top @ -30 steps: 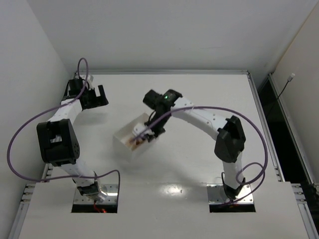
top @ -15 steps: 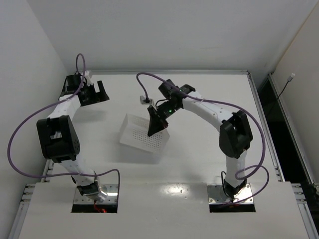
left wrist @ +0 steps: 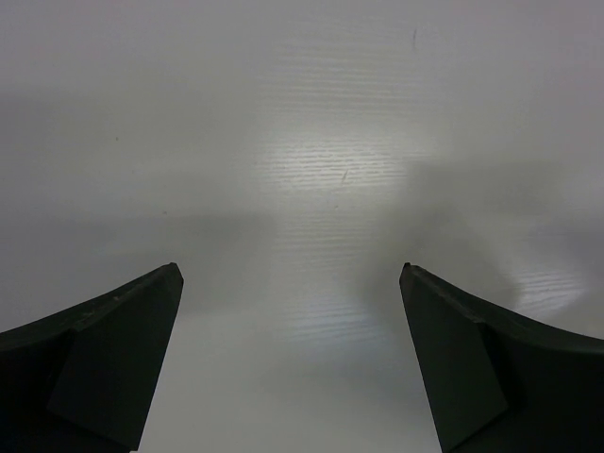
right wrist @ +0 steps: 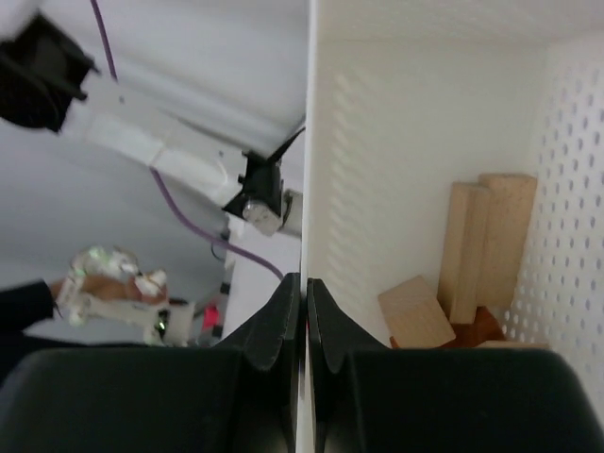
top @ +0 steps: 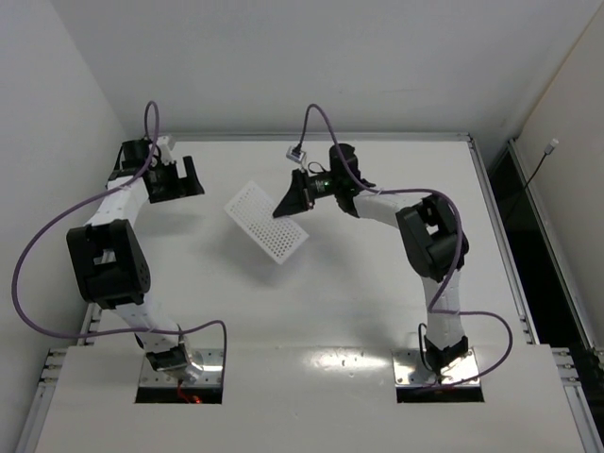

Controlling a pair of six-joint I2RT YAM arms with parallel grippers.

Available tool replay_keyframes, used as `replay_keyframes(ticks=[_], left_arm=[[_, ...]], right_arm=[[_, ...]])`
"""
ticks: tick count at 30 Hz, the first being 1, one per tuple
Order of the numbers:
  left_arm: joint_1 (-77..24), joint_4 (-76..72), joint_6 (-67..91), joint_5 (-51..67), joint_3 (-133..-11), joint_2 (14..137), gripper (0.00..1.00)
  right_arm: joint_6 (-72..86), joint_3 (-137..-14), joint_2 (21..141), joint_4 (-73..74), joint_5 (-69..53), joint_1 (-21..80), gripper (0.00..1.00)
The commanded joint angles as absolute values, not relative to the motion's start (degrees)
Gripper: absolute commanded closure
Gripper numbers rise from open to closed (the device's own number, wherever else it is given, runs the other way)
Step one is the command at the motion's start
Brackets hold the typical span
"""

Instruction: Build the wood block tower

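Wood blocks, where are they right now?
The wood blocks lie piled inside the white tray, lower right of the right wrist view, against its perforated panel; the right gripper pinches the tray's wall.

**Blocks hidden from above, half seen at the wrist**

In the top view the white tray (top: 267, 222) shows only its perforated underside, so the wood blocks (right wrist: 469, 269) inside it are hidden there. The right wrist view shows them crowded into one corner. A reddish-brown piece (right wrist: 479, 327) lies mostly covered by the pale planks (right wrist: 486, 236), a pale block (right wrist: 415, 311) and the dark body of the right pincer (right wrist: 304, 294). Its shape and the full count of blocks cannot be told. The tray's walls run off the top and right edges. Beyond the tray, a pale shape (right wrist: 99, 283) is too blurred to identify. In the left wrist view the bottom edge cuts off the left pincer (left wrist: 291, 272), leaving only its two tips.
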State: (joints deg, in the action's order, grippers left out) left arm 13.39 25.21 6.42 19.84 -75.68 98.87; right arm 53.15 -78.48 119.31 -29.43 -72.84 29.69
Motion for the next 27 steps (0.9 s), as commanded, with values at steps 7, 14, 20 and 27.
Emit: replay_keyframes(ticks=[7, 14, 20, 27], left_arm=[[14.59, 29.44, 1.67, 20.21, -77.78, 95.71, 0.00], [14.59, 32.25, -0.79, 19.17, -77.78, 96.86, 0.00], [14.59, 34.10, -2.72, 19.16, -77.26, 96.86, 0.00], [14.59, 36.47, -4.57, 18.46, -76.73, 96.86, 0.00]], right_arm=[[78.39, -76.22, 124.80, -46.59, -70.15, 20.48, 1.00], [89.54, -71.81, 125.33, -47.53, -64.88, 19.95, 1.00], [102.29, -73.91, 124.80, -54.83, -58.90, 25.22, 1.00], [107.58, -76.56, 127.70, -60.72, -55.63, 25.75, 1.00]])
